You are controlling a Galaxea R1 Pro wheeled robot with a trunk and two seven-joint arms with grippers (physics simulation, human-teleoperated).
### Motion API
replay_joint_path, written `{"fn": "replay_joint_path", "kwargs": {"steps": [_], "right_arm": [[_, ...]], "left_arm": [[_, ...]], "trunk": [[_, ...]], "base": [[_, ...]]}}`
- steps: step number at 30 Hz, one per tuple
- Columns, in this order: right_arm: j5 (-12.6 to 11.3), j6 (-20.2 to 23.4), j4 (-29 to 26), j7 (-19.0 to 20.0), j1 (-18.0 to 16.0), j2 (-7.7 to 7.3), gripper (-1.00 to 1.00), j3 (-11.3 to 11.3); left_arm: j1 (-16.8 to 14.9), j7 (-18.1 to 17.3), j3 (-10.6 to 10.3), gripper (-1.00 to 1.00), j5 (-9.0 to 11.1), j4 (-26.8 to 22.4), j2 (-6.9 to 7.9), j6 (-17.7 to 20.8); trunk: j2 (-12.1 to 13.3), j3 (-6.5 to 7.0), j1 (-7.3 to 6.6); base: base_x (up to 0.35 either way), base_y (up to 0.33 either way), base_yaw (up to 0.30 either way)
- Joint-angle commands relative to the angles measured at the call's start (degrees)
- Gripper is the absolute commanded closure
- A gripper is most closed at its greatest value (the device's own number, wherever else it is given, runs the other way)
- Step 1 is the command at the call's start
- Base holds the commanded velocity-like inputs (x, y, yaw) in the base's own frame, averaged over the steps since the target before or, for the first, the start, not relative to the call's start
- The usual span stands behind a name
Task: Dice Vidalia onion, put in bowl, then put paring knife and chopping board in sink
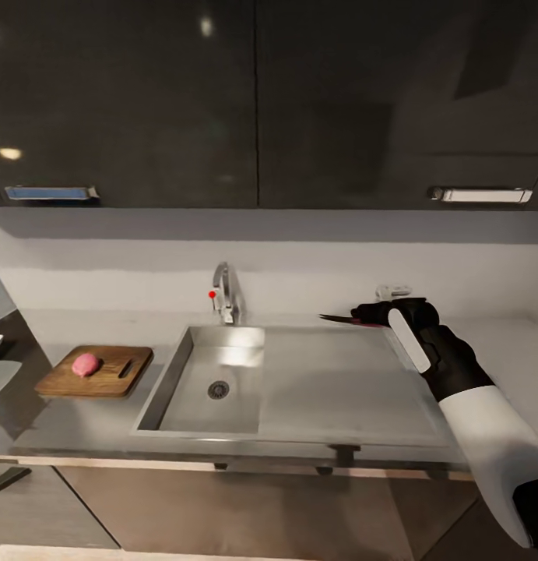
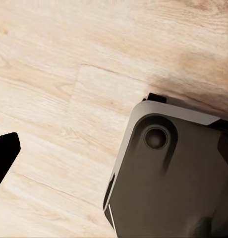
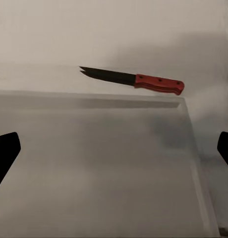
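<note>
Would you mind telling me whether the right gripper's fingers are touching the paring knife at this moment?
Apart. In the right wrist view the paring knife lies on the countertop beyond the drainboard, while the dark fingers sit wide at the frame edges, well short of it.

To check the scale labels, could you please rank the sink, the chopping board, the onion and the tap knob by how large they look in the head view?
Largest to smallest in the head view:
1. Sink
2. Chopping board
3. Onion, resting on the board
4. Tap knob
All stand at a similar distance, so the order is safe.
</note>
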Motion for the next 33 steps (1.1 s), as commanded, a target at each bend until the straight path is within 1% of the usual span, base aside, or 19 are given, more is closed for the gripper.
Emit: {"fn": "replay_joint_path", "kwargs": {"steps": [1, 8, 20, 25, 33], "right_arm": [[-0.56, 0.02, 0.07, -0.58, -0.08, -0.08, -1.00, 0.17], [-0.60, -0.92, 0.33, -0.58, -0.08, -0.08, -1.00, 0.15], [-0.55, -1.01, 0.60, -0.64, -0.08, -0.08, -1.00, 0.18], [-0.47, -1.01, 1.12, -0.64, -0.07, -0.11, -1.00, 0.13], [-0.38, -1.01, 1.20, -0.65, -0.07, -0.21, -1.00, 0.12]], "left_arm": [[-0.08, 0.07, -0.33, -1.00, 0.11, 0.19, -0.06, -0.23], [-0.08, 0.07, -0.33, -1.00, 0.11, 0.19, -0.06, -0.23], [-0.08, 0.07, -0.33, -1.00, 0.11, 0.19, -0.06, -0.23], [-0.08, 0.07, -0.33, -1.00, 0.11, 0.19, -0.06, -0.23], [-0.08, 0.07, -0.33, -1.00, 0.11, 0.19, -0.09, -0.23]], "trunk": [[-0.13, -0.08, 0.04], [-0.13, 0.02, 0.04], [-0.13, 0.03, 0.04], [-0.13, 0.03, 0.04], [-0.13, 0.03, 0.04]], "base": [[0.000, 0.000, -0.151], [0.000, 0.000, -0.043], [0.000, -0.013, -0.001], [0.069, -0.173, 0.000], [0.192, -0.241, 0.000]]}}
